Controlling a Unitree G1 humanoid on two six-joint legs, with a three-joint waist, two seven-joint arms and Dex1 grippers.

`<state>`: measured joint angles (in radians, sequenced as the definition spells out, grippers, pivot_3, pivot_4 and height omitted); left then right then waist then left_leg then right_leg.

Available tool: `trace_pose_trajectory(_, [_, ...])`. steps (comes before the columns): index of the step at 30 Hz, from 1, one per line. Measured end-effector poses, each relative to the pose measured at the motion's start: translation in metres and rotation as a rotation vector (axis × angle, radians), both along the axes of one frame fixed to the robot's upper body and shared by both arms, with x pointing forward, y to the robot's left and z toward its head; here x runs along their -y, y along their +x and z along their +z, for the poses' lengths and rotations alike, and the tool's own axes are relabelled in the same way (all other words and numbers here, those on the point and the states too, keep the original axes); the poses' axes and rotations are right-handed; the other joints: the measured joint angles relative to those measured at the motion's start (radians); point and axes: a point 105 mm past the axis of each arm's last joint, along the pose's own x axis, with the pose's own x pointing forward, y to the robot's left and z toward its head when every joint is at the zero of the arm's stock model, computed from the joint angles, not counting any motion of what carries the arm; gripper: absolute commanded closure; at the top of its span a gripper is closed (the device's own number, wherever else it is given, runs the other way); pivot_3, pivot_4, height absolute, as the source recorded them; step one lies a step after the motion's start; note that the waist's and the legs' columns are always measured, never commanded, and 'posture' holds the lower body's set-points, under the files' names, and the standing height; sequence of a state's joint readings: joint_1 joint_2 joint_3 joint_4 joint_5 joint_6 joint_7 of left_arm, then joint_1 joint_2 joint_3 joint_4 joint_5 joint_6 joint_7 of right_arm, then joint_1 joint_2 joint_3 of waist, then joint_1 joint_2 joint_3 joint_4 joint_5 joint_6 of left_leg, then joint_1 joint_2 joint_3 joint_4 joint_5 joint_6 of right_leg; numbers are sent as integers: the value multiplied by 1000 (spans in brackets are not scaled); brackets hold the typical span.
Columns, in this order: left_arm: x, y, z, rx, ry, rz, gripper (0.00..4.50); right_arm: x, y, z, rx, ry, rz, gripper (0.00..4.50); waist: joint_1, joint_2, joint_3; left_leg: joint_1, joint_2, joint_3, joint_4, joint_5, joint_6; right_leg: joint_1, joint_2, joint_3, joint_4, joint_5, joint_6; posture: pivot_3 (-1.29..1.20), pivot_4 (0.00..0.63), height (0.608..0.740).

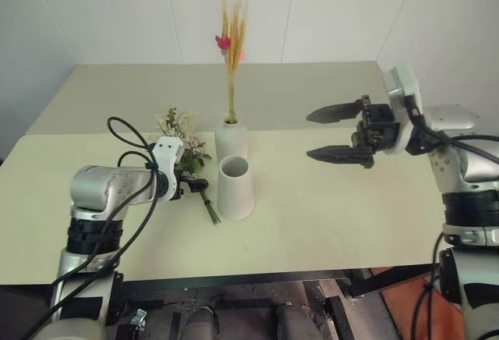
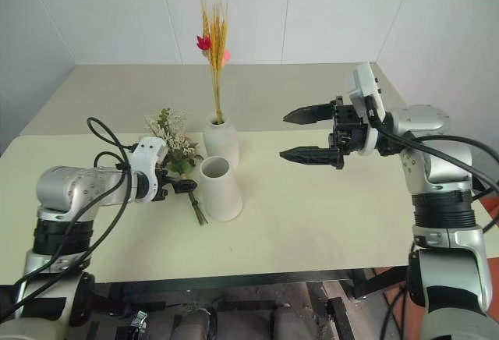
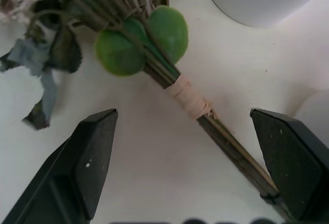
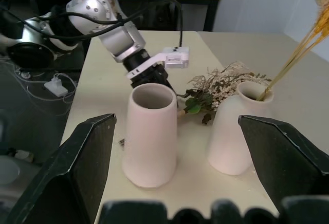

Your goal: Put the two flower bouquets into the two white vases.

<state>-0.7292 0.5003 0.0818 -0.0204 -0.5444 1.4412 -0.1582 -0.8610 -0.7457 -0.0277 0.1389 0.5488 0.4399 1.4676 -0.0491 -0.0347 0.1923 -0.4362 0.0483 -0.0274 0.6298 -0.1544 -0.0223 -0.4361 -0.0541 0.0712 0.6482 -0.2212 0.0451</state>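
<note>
Wheat bunch [image 1: 231,51] seated upright in bottle vase [image 1: 231,139], frame centre | cone vase [image 1: 235,188] empty | leafy bunch [image 1: 183,139] laid on bench [image 1: 327,207]; left claw [image 3: 182,175] spread astride its stems, probably for pickup | right claw [image 1: 337,132] spread, empty, right

Silver-grey arms with black joint bands, looped black cables, white wrist housings, black two-fingered right hand [image 1: 337,132].

Both head views look forward and down over the counter [image 1: 327,223] from above, sharing the cone vase [image 1: 235,188] and bottle vase [image 2: 221,142]. The left wrist view sits close over the cream bouquet [image 3: 128,44]. The right wrist view faces both vases from farther off.
</note>
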Motion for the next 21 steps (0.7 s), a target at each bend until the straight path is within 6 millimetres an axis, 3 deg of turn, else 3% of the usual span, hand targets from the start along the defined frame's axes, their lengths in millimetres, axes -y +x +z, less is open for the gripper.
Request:
trace_pose_trajectory(10, [-11,35,1,18,60,163,0,12,-21,-15,-8,-105,18,39,8,0,0,-1,-2,0,1,0,0,1,-2,0,-1,0,2,0,150,740])
trace_pose_trajectory(14, [-12,47,0,5,63,209,813,13,-25,-16,-13,-116,24,0,7,0,0,4,-3,0,2,0,0,6,-2,0,-1,-3,7,0,150,740])
trace_pose_trajectory(21, [-22,50,-2,-2,78,252,3038,18,-29,-16,-20,-132,18,0,7,0,0,9,-4,0,2,0,0,12,-3,0,-3,-3,9,0,150,740])
